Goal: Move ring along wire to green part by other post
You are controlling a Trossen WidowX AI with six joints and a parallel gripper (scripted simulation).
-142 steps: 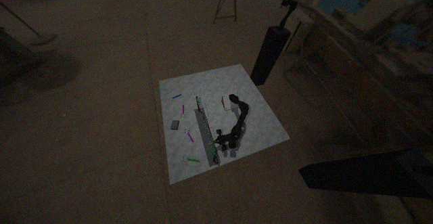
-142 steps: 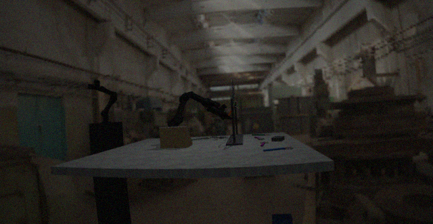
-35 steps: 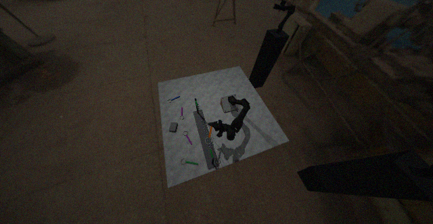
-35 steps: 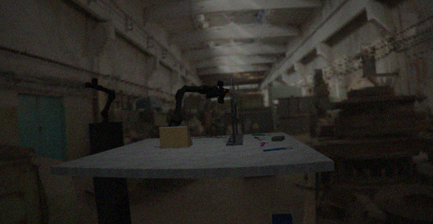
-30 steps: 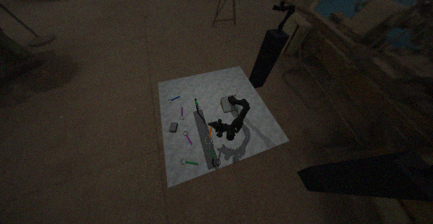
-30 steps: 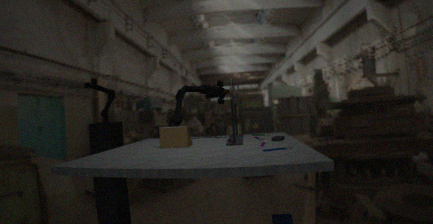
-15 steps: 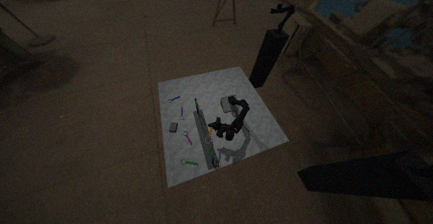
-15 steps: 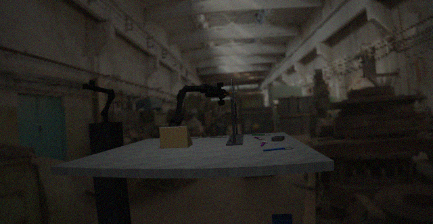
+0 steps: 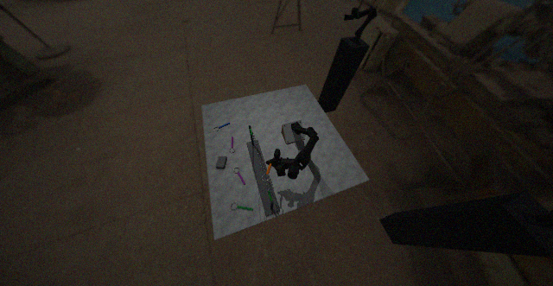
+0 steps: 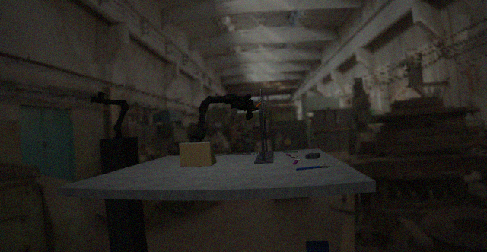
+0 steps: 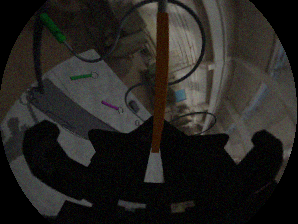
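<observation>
My gripper point(image 9: 270, 162) point(image 10: 257, 107) point(image 11: 155, 119) is shut on the orange handle point(image 9: 269, 169) point(image 10: 259, 104) point(image 11: 161, 75), high above the table. The handle's ring point(image 9: 266, 178) hangs off its far end, close to the wire in the top view; it is cut off at the top of the wrist view. Whether it touches the grey wire point(image 11: 203, 42) cannot be told. The wire winds past the handle in the wrist view. One green part point(image 9: 270, 196) point(image 11: 53, 27) is beside the near post point(image 11: 37, 60); the other green part point(image 9: 251, 130) is at the far post.
A long dark base point(image 10: 264, 157) stands under the posts. On the table point(image 9: 276, 100) point(image 10: 228, 180) lie a blue-handled ring point(image 9: 224, 125), a green one point(image 9: 244, 208), two magenta ones and a grey block point(image 9: 221, 162). A box point(image 10: 195, 154) stands by the arm's foot. Another arm stands beyond the table.
</observation>
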